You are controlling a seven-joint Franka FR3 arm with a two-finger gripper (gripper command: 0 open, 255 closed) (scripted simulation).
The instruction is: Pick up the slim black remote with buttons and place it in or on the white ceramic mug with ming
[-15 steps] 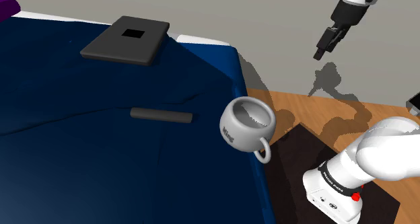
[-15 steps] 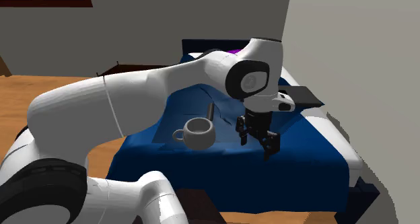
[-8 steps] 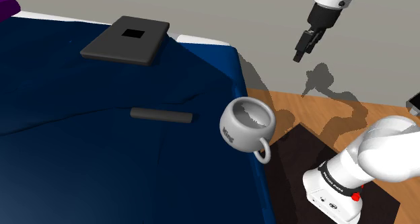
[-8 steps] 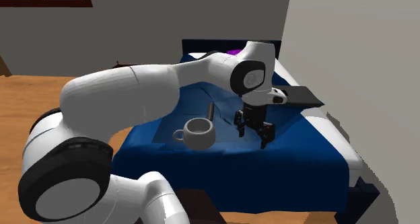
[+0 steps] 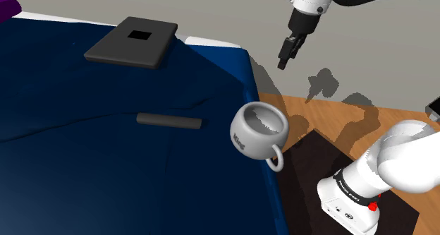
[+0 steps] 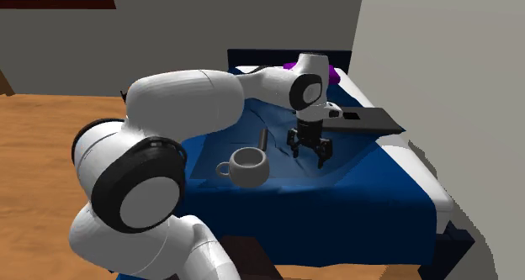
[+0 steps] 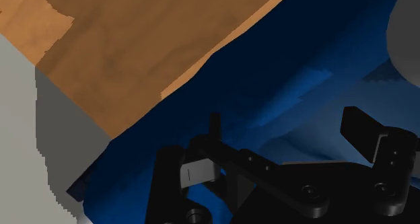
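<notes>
While my black end effector (image 5: 283, 60) hangs empty and spread apart, I judge the slim dark-grey bar-shaped remote (image 5: 169, 121) light and stiff. I'd pinch its long sides mid-length.

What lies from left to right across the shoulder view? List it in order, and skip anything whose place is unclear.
purple thing at the picture's edge → slim dark remote → grey-white mug → arm's white base
</notes>
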